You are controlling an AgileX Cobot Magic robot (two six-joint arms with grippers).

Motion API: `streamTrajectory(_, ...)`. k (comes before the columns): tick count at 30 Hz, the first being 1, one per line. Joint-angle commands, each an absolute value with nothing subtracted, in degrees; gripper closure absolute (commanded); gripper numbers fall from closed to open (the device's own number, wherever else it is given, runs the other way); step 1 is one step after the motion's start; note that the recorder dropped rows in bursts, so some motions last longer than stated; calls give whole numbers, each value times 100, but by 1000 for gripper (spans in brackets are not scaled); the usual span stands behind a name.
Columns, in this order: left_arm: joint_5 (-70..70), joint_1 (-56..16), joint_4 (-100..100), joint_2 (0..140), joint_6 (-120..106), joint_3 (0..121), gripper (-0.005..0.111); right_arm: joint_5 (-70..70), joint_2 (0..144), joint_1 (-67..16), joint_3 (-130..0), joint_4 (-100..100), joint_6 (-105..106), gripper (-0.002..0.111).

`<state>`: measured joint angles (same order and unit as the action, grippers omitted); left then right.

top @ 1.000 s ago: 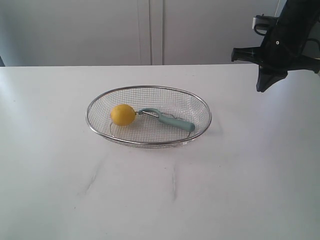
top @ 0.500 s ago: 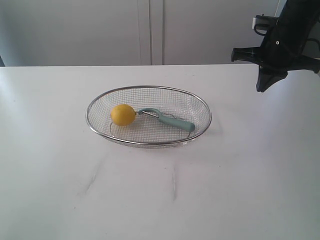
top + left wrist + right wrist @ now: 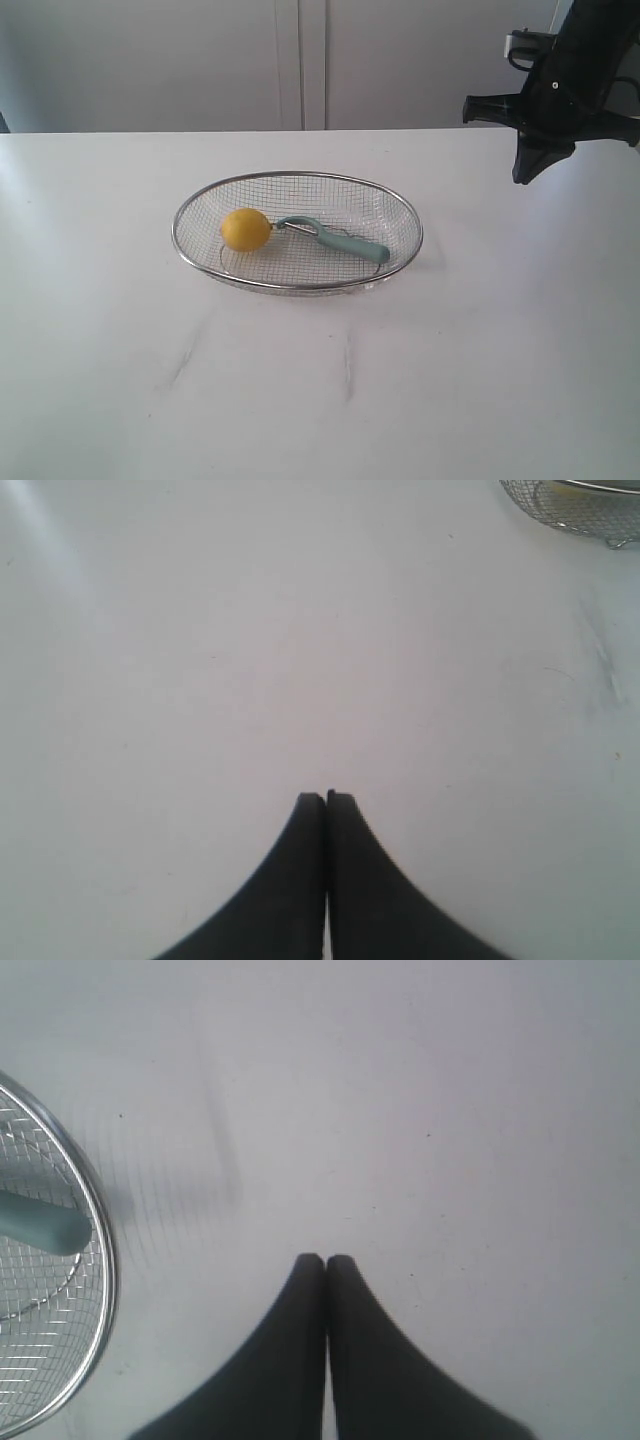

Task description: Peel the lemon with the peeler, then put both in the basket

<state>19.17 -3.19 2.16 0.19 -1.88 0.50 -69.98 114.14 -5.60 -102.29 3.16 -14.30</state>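
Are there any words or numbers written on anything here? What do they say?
None can be read: the lemon, the peeler, the basket and the table show no letters, numbers or signs.
The white patch on the right arm is too small to tell whether it carries any writing.

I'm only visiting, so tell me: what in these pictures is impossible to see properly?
- Lemon, exterior view: too small to tell whether any skin has been peeled; its far side is hidden.
- Peeler, right wrist view: only the handle end shows; the frame edge cuts off the rest.
- Basket, left wrist view: mostly cut off by the frame edge.
- Left arm: outside the exterior view; only its shut end effector shows.
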Motion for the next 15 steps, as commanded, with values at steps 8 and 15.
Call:
streamTrajectory(8, 1935, -302, 252, 0, -146, 0, 107, -6996, 10634, -564, -10257, 297, -1436, 108)
streamTrajectory(15, 1935, -302, 252, 0, -146, 0, 107, -6996, 10099, -564, -10257, 297, -1436, 108)
